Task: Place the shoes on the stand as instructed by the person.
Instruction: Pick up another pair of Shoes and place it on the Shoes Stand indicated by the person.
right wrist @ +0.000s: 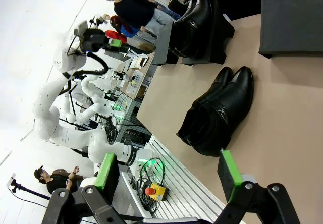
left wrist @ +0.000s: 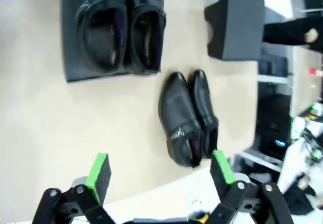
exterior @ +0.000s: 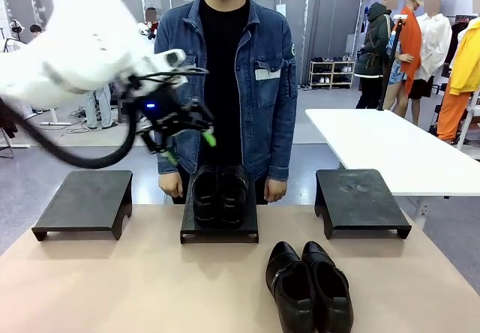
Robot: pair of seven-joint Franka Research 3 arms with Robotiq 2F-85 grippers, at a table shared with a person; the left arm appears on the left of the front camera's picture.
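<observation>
Front view has the left pincer [exterior: 190, 147] hanging in the air before the person [exterior: 225, 85], its green pads spread wide and holding nothing. Below it and slightly to its right, one pair of shoes [exterior: 219, 194] sits on the middle stand [exterior: 219, 233]. The loose pair [exterior: 309, 288] lies lower and farther right on the table [exterior: 112, 288], short of the right stand [exterior: 360, 198]. The left stand [exterior: 82, 198] is bare, below and to the pincer's left. In the left wrist view the loose pair lies ahead of the fingers, nearer the right-hand pad, heels towards the pincer and toes away. The right pincer [right wrist: 167, 173] is also spread wide and empty, with that pair ahead of it, heel ends nearest. Both shoes lie side by side, touching. The glossy leather will probably be slippery on the toe caps. The soles look stiff, the uppers likely give under pressure, and the pair seems moderately heavy. The best hold is probably at the openings, pinching the two touching inner walls near the heels so both shoes lift together. A grip on the rounded toes could slide off.
</observation>
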